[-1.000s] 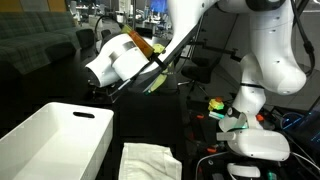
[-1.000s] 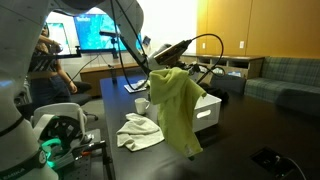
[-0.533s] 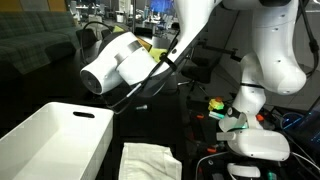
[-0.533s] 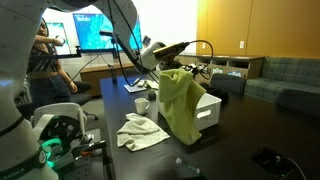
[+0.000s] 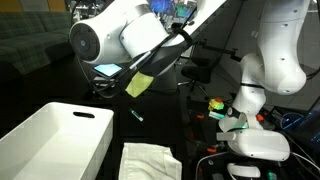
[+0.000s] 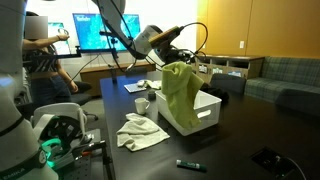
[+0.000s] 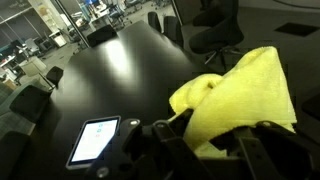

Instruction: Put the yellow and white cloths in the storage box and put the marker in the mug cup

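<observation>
Arm [image 5: 110,35] raised, reaching outward; claw [image 6: 173,59] clenched tight.

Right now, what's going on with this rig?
The arm's gripper is shut on the yellow cloth, which hangs in the air by the storage box and has not been let go yet. The white cloth lies crumpled on the table beside the mug. The marker lies on the table, not in the mug.
</observation>
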You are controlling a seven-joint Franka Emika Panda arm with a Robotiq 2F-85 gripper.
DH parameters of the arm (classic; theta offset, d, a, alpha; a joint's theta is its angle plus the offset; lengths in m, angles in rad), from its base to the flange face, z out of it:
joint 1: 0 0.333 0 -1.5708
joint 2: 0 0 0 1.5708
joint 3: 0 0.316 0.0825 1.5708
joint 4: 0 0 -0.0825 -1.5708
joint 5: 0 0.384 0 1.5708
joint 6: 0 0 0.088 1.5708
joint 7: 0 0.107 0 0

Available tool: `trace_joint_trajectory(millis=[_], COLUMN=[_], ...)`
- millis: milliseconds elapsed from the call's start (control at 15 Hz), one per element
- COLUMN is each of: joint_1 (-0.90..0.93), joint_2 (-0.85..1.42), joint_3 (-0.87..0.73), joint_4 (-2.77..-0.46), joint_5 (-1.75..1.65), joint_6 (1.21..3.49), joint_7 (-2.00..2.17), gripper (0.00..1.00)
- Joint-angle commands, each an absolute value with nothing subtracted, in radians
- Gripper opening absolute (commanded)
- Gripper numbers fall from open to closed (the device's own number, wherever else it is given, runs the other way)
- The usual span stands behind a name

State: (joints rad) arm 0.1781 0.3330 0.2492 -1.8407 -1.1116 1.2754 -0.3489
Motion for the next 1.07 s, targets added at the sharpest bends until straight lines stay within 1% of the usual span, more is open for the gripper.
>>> trace_joint_trajectory(millis=[0,400,1000], joint_1=[0.169,0.158,0.16], joint_2=[0.226,0.158,0.281], joint_3=[0.251,0.23,0.194], joint_4=[-1.855,-1.802,-1.607], joint_5=[-1.037,-0.865,-0.548], joint_6=[1.388,1.606,1.88], joint_7=[-0.303,-0.314,-0.263], gripper=[0.03,0.03,0.03])
